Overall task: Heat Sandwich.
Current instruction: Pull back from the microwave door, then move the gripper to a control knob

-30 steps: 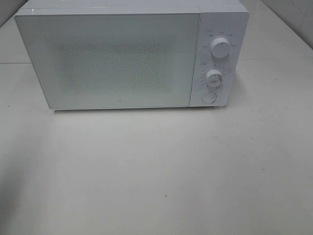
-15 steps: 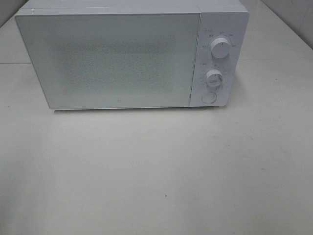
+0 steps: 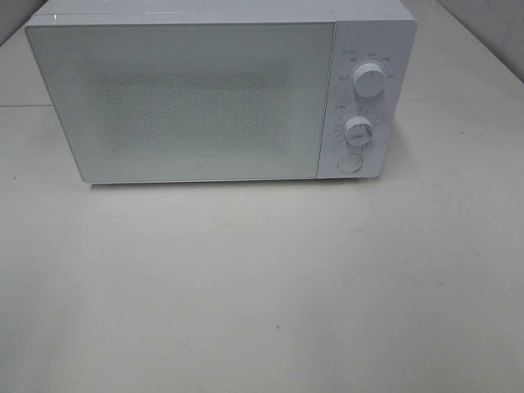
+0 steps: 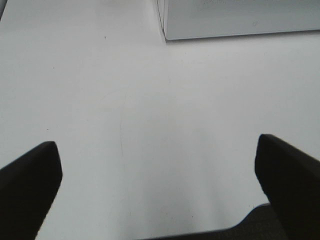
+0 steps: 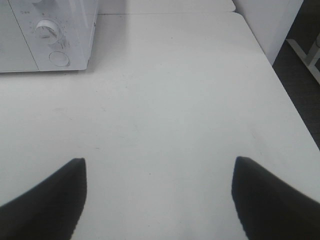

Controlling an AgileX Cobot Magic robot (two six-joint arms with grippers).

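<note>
the white microwave oven (image 3: 180, 98) stands on the white table (image 3: 270, 286) with its door shut. the control panel on its right side carries an upper knob (image 3: 369, 81), a lower knob (image 3: 359, 130) and a round button (image 3: 350, 163) beneath them. the left gripper (image 4: 157, 150) hangs over the table off one front corner of the oven, jaws spread wide, holding nothing. the right gripper (image 5: 160, 167) hangs over the table on the panel side, jaws also wide and empty. where the sandwich is cannot be told from these views.
</note>
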